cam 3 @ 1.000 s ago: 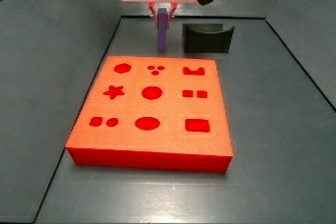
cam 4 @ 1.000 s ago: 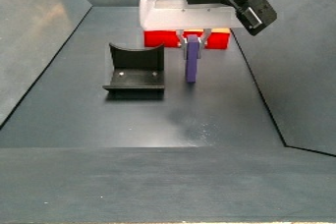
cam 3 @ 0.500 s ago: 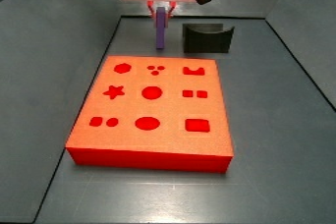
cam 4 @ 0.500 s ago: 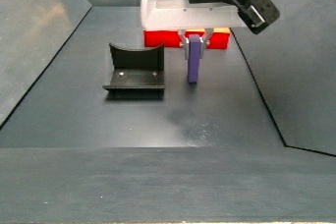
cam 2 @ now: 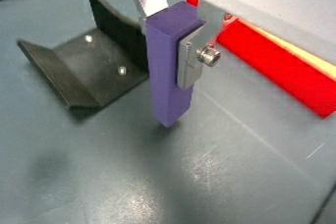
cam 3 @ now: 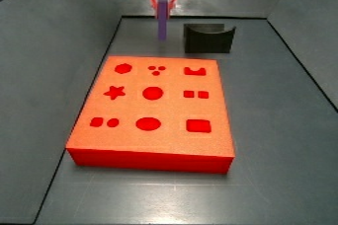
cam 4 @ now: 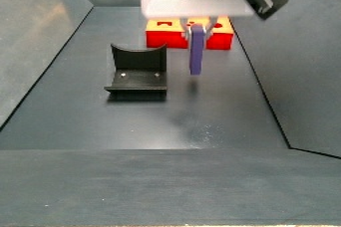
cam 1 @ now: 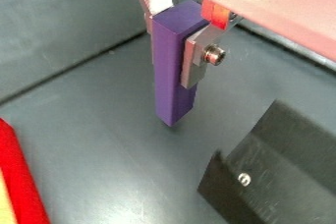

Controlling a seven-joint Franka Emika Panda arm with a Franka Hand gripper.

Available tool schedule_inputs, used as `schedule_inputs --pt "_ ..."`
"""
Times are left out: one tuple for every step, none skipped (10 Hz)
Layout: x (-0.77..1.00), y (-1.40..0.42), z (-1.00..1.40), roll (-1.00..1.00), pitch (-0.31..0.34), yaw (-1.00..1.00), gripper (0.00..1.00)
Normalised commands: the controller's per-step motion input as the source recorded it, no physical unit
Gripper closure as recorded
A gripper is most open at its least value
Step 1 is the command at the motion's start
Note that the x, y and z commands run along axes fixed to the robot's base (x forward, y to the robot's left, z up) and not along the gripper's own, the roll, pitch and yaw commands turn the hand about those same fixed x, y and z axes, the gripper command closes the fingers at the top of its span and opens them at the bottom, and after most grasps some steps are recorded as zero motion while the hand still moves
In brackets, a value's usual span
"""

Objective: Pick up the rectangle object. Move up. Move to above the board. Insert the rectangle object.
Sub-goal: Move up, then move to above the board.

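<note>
My gripper (cam 1: 174, 46) is shut on the rectangle object (cam 1: 171, 76), a slim purple bar that hangs upright between the silver fingers (cam 1: 199, 56). It shows in both wrist views, the same grip in the second (cam 2: 172, 66). In both side views the bar (cam 3: 162, 19) (cam 4: 196, 50) is lifted off the grey floor, beyond one end of the board (cam 3: 154, 109). The board is red-orange with many shaped cut-outs. In a side view only its end (cam 4: 167, 37) shows behind the gripper (cam 4: 197, 27).
A dark grey-black notched block (cam 3: 209, 37) stands on the floor beside the bar, also seen in a side view (cam 4: 136, 72) and both wrist views (cam 1: 269, 174) (cam 2: 85, 61). Grey sloping walls (cam 4: 47, 32) enclose the floor.
The gripper has risen with the purple bar in it. The bar's lower end now hangs above the floor. Board and notched block have not moved.
</note>
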Motion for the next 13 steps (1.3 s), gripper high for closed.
schedule_inputs --pt "-0.03 0.01 0.37 0.01 0.024 0.01 1.0" --pt "-0.02 0.01 0.19 0.02 0.029 0.0 1.0" --pt "0.13 0.14 1.0 0.06 -0.261 0.12 1.0" --pt "0.13 0.14 1.0 0.05 -0.238 0.11 1.0" --pt "0.11 0.12 1.0 0.05 -0.169 0.09 1.0" --pt "0.09 0.11 1.0 0.04 -0.097 0.06 1.0" --pt "0.09 0.11 1.0 0.04 -0.016 0.04 1.0" --pt "0.08 0.1 1.0 0.04 0.025 0.03 1.0" --pt "0.08 0.09 1.0 0.04 0.071 0.01 1.0" --pt "0.08 0.09 1.0 0.04 0.087 0.0 1.0" --pt "0.07 0.08 1.0 0.04 0.095 0.0 1.0" --pt "0.05 0.06 0.89 0.04 0.091 -0.01 1.0" --pt "0.03 0.04 0.66 0.04 0.086 -0.01 1.0"
